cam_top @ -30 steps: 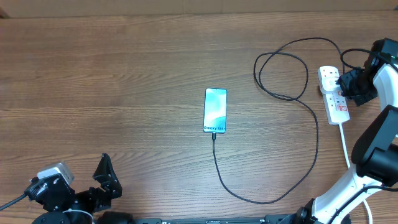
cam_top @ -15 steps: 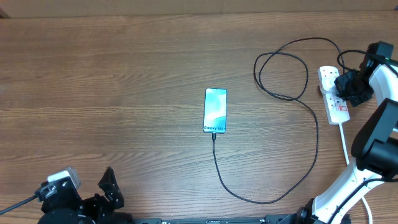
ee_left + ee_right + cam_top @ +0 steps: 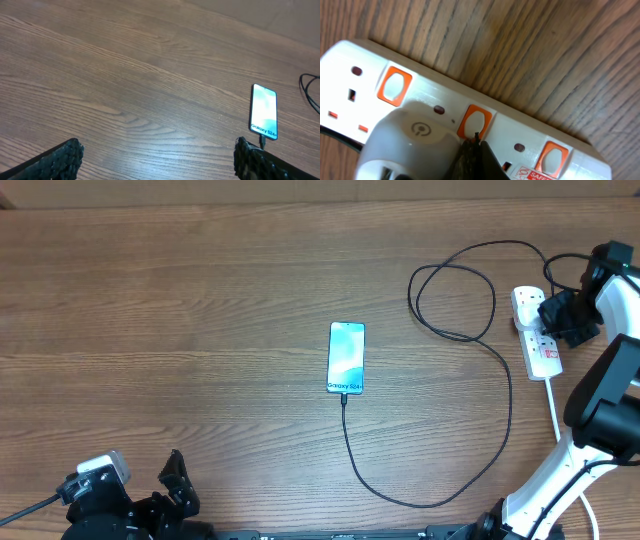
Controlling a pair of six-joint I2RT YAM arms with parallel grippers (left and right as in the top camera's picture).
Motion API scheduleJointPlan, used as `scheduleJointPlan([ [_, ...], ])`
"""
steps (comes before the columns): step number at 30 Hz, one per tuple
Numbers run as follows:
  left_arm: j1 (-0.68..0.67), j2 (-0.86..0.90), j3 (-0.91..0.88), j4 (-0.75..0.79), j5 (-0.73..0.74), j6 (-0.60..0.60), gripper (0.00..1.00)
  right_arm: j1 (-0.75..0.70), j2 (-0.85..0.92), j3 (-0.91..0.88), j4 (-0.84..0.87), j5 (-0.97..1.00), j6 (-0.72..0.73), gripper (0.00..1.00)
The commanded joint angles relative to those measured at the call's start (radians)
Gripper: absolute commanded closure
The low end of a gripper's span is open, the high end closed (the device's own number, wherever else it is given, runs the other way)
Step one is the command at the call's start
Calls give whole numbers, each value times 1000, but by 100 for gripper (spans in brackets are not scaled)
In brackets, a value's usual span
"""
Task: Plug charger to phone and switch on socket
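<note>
Possibly the right gripper [image 3: 474, 150], jaws pinched together and empty, slips off the orange switch [image 3: 474, 121] and shoves the power strip [image 3: 560, 127], while the left gripper [image 3: 157, 161] gapes empty.

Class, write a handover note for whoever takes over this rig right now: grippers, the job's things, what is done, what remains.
Left gripper: open, empty, raised near the table's front edge.
Right gripper: shut, fingertips at the middle orange switch of the socket.
Phone: mid-table, screen up; the charger tip looks seated in its near end, and a plug sits in the socket.
Done: charger to phone, apparently.
Left: cannot tell whether the switch is on; confirm, then withdraw.
</note>
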Motion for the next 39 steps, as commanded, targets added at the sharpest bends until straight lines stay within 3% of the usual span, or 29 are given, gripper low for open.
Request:
scheduleJointPlan([
  [1, 6, -11, -2, -1, -14, -14, 0, -7, 5, 82, -13, -18, -31, 96],
  [24, 6, -14, -2, -1, -14, -14, 0, 63, 77, 87, -50, -52, -60, 96],
  [30, 71, -185, -2, -1, -14, -14, 0, 4, -103, 87, -76, -11, -51, 96],
  [39, 122, -272, -2, -1, -14, -14, 0, -46, -603, 97, -54, -65, -53, 96],
])
